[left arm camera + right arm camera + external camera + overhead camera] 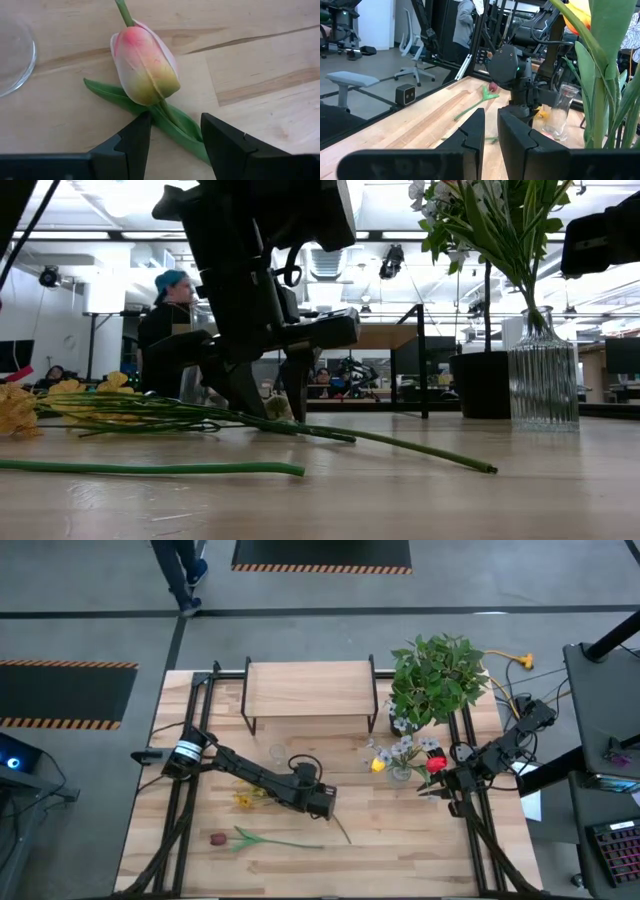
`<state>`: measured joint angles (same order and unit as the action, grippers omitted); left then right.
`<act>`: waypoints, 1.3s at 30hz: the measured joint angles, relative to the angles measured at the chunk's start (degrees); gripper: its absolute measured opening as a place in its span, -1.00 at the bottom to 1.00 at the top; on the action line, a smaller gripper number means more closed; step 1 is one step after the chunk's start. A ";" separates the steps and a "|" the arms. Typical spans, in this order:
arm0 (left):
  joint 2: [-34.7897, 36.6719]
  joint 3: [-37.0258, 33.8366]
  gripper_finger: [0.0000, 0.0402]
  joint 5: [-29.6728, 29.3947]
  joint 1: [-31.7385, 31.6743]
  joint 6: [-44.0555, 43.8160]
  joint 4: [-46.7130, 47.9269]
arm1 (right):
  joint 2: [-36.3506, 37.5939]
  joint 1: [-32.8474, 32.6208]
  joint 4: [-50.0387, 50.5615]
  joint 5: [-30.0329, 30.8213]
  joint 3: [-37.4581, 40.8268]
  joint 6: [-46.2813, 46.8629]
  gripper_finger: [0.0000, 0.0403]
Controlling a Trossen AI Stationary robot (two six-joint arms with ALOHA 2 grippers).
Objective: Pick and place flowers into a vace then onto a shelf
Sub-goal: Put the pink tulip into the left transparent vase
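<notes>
Where the left gripper [322, 802] sits: low over mid-table, fingers [132, 145] spread to either side of a tulip's green stem and leaf, not pinching them.
Tulip [145, 62]: pink and yellow head, lying flat on the wood.
Other loose flowers: a yellow one [245, 800] and a maroon one [218, 838] nearer the left arm.
Vase [400, 772]: clear ribbed glass holding several stems, in front of the potted plant [437, 675].
Right gripper [440, 783]: just beside the vase, fingers nearly pressed together, nothing between them.
Shelf [308, 690]: at the table's far edge.
</notes>
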<state>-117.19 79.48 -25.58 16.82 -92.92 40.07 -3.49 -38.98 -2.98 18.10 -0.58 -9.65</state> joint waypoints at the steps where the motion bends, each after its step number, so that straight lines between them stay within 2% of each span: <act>1: 0.00 0.00 -0.21 0.02 -0.02 0.07 0.00 | 0.00 0.00 -0.01 -0.01 0.00 0.00 -0.79; 8: 0.00 -0.07 -0.27 0.36 -0.02 6.51 0.07 | 0.00 0.00 -0.02 -0.02 0.00 0.00 -0.79; 12: -0.02 -0.11 -0.40 -0.17 -0.02 10.87 0.24 | 0.00 0.00 -0.02 -0.01 0.00 0.00 -0.79; 18: -0.13 -0.17 -0.59 -2.42 -0.12 11.11 -0.05 | 0.00 0.00 -0.02 -0.02 0.00 0.00 -0.79; 23: -0.15 -0.20 -0.83 -2.91 -0.13 11.89 0.01 | 0.00 0.02 -0.04 0.01 0.00 0.00 -0.79; 26: -0.15 -0.20 -0.96 -3.06 -0.13 15.95 -0.79 | 0.00 0.02 -0.03 -0.01 0.00 0.00 -0.79; 39: 2.01 0.04 -0.99 -2.62 -0.04 31.12 -9.36 | 0.00 0.02 -0.03 0.01 0.00 0.00 -0.79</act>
<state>-115.17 79.53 -28.21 16.78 -61.80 30.71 -3.49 -38.96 -3.02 18.11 -0.58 -9.65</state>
